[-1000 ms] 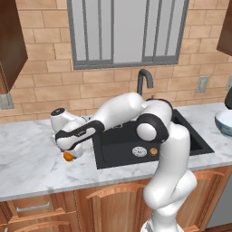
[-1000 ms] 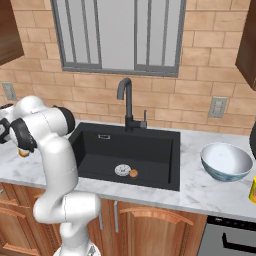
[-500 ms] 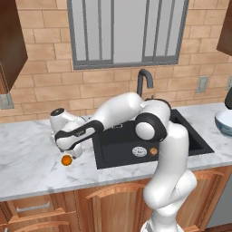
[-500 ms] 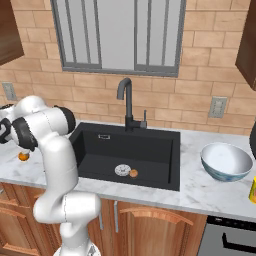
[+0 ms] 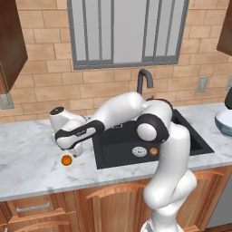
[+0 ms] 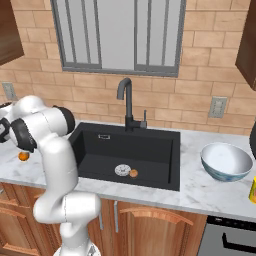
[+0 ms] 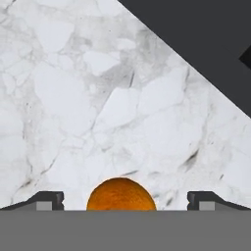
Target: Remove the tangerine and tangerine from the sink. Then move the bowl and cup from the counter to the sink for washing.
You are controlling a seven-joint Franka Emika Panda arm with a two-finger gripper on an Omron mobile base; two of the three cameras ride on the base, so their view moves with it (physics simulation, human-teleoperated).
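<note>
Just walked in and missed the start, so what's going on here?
The arm is clearing fruit out of the sink. Its open gripper hangs over a bright orange tangerine lying on the counter left of the basin. The duller tangerine sits by the drain. The bowl waits on the right.

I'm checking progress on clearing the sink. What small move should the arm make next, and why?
Probably lift straight up and swing toward the sink. The gripper stands open over the bright tangerine, which already lies on the counter, while the duller tangerine still sits beside the drain.
</note>
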